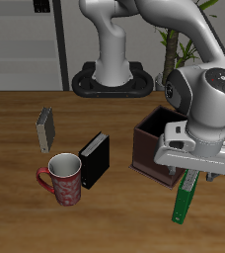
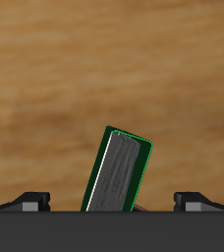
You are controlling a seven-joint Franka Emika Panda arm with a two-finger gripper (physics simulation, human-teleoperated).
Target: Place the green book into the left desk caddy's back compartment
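above the upper end of the green book [image 1: 185, 198], your gripper [image 1: 190, 176] has its jaws open, not yet holding it; the book stands on the counter [image 1: 16, 217], just in front of the left desk caddy [image 1: 156, 148]. it looks thin, stiff and light, with slick covers, so it may swing or slip. take the grip near that end, leaving the lower edge free to enter the back compartment, which the arm hides.

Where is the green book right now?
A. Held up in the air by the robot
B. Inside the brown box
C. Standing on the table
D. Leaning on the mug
C: the green book stands on the table below the end effector, in front of the brown box.
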